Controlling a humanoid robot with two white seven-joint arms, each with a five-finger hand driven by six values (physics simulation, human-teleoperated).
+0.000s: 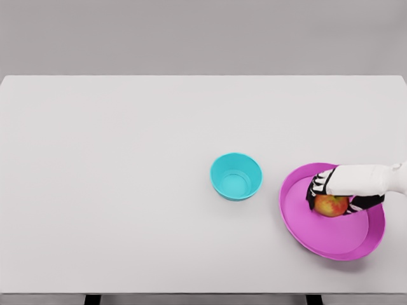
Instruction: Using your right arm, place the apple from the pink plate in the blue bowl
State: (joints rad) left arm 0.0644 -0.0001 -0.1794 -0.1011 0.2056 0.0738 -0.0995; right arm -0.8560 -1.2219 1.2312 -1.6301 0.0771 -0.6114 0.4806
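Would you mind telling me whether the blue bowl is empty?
Empty: the blue bowl shows only its bare inside; the apple remains over the pink plate.

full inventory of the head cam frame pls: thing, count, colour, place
table: 1, white, fills most of the view
bowl: 1, blue, empty, on the table right of centre
plate: 1, pink, on the table at the right, beside the bowl and apart from it
apple: 1, red and yellow, over the plate's middle, mostly covered by the hand
right hand: 1, white with dark finger segments, arm entering from the right edge, fingers curled around the apple from above
left arm: not in view
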